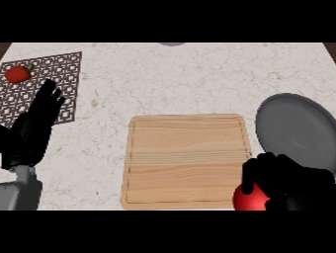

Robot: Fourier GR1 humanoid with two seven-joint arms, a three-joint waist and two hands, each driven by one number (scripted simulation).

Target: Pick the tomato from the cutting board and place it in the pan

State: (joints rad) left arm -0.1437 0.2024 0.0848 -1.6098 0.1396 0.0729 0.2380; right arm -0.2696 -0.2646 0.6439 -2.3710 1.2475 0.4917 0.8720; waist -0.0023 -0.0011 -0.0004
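My right hand [295, 185] sits at the lower right, fingers curled over the tomato [249, 198], which shows only as a red, glossy curve beneath the black fingers. It is over the cutting board's lower right corner; I cannot tell whether it is lifted or touching the board. I judge the grasp done and the carry under way: the pan [302, 133], a grey round dish, lies just beyond the hand, beside the board's right edge, so the remaining path is short.

The board is bare, pale wood with a groove round its edge.

My left hand [43, 111] rests open at the left, fingers straight and up, holding nothing, over the edge of a dark lattice trivet [62, 69]. A second small red fruit [17, 74] sits on that trivet's far corner, well apart from the work. It is not my target.
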